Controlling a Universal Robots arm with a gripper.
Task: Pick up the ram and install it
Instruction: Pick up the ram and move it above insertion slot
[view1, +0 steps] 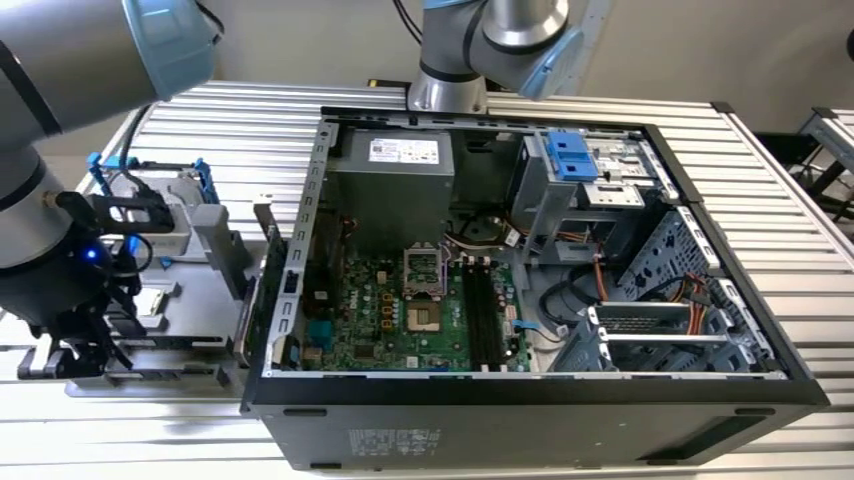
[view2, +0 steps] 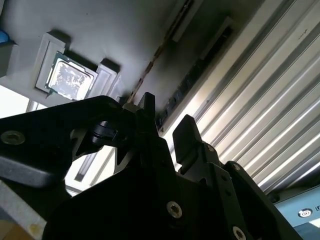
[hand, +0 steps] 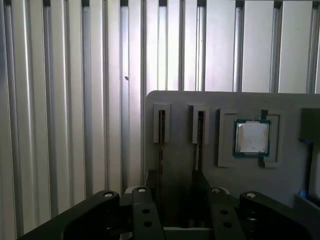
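Exterior view, left side: the arm is reaching down over a grey tray (view1: 200, 235) on the ribbed metal table (view1: 240, 120), and the gripper (view1: 94, 350) is hanging low at the tray's near end. In the first wrist view the fingers (hand: 142, 210) are standing apart with open space between them, clamping nothing.

The ram (hand: 161, 142) is standing on edge in a narrow slot of the tray (hand: 180, 100), just ahead of the gripper (hand: 175, 180). A second thin stick (hand: 200, 131) is sitting in a parallel slot beside it. The processor chip (hand: 251, 137) is lying flat in a square recess further along the tray.

Centre of the exterior view: the open computer case (view1: 534, 400) is lying on its side, showing the motherboard (view1: 400, 310). Its black memory slots (view1: 487, 320) are well apart from the gripper.
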